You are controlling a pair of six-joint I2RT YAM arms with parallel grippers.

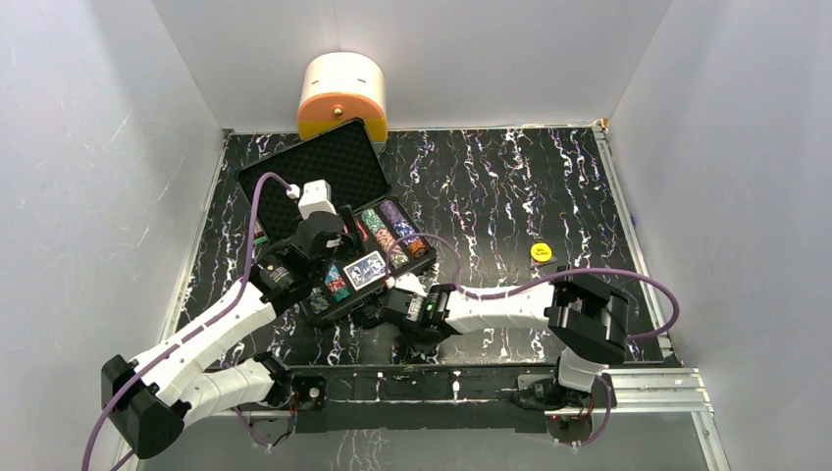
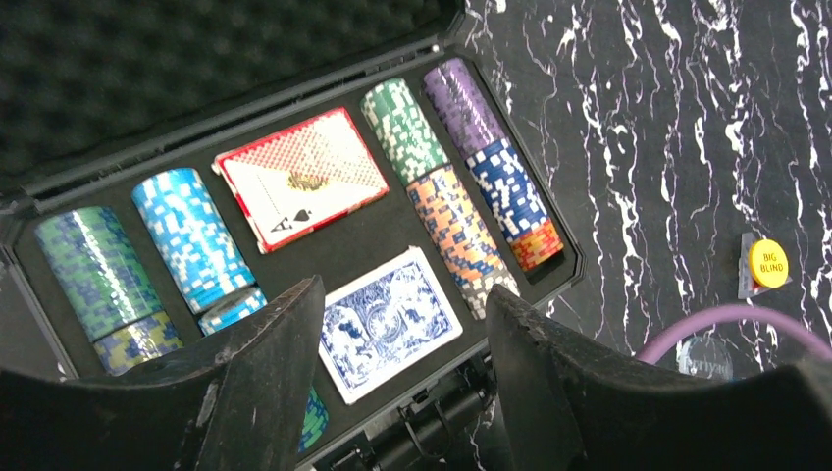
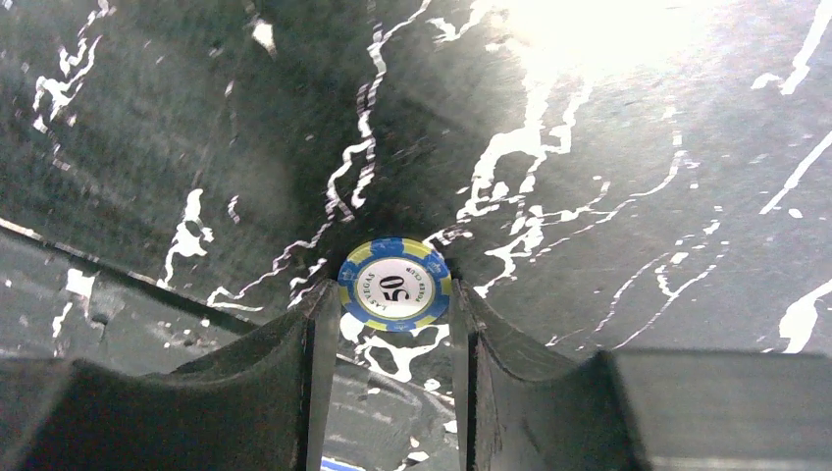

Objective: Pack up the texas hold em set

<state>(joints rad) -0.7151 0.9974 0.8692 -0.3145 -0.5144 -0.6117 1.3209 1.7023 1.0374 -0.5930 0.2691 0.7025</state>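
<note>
Right wrist view: right fingers (image 3: 294,383) seemingly pinch the 50 chip (image 3: 394,285); left fingers (image 2: 265,383) spread above the briefcase (image 2: 383,231).

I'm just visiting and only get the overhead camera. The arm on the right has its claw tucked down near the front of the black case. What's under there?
Observer: Its own wrist camera shows the right claw straddling a blue-and-yellow chip marked 50, which lies flat on the marbled table. I cannot tell whether the chip is pinched yet.
Operator: Thanks. And the little yellow dot further right on the table, what is that?
Observer: The left wrist camera is close enough to read it. It is a yellow disc printed BIG BLIND.
</note>
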